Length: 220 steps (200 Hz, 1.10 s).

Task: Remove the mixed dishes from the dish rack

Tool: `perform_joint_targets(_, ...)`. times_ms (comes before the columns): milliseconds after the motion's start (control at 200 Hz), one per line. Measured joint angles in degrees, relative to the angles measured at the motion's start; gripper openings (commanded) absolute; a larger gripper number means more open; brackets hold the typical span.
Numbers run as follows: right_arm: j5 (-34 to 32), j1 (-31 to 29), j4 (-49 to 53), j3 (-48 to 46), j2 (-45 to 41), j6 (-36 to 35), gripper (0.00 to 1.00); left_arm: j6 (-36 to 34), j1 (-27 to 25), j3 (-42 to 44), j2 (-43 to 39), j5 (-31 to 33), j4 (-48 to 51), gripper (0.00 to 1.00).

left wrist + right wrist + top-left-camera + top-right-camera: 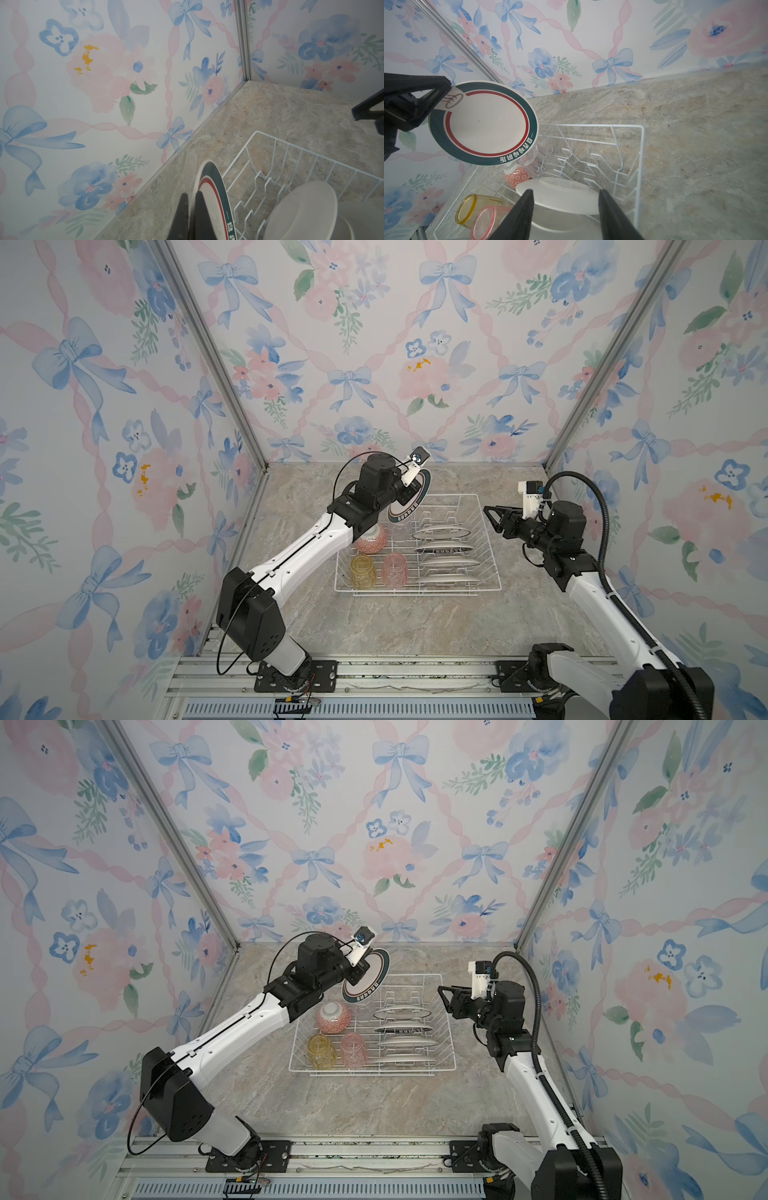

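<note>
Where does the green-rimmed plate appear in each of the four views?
In both top views: green-rimmed plate at centre, over the dish rack's far left corner.
Left wrist: plate bottom middle of picture, edge-on in the left gripper.
Right wrist: plate left of picture's middle, face-on.
Shared landmark: the dish rack.

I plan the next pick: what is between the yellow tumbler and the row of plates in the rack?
The pink tumbler; both top views show it.

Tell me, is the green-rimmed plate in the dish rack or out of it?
Out. The left gripper holds the green-rimmed plate by its rim, in the air above the dish rack, clear of its prongs.
</note>
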State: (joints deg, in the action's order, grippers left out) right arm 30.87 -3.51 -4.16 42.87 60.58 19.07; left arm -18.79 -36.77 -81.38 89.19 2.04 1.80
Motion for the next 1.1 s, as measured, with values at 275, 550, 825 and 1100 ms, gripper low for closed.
perform_joint_targets(275,0.0,-2.1,-0.7,0.0,2.8,-0.2,0.53,0.0,0.0,0.0,0.0,-1.4,-0.9,0.00)
perform_joint_targets(550,0.0,-3.5,-0.8,0.4,4.3,-0.7,0.54,0.9,0.0,0.0,0.0,-1.5,-1.0,0.00)
perform_joint_targets(825,-0.8,-7.0,3.1,3.4,5.2,-4.4,0.64,1.6,0.0,2.6,-1.0,-0.1,-1.5,0.00)
perform_joint_targets(1100,-0.9,-11.3,10.1,10.8,6.6,-10.1,0.64,5.1,0.0,8.3,-4.9,3.8,-1.7,0.00)
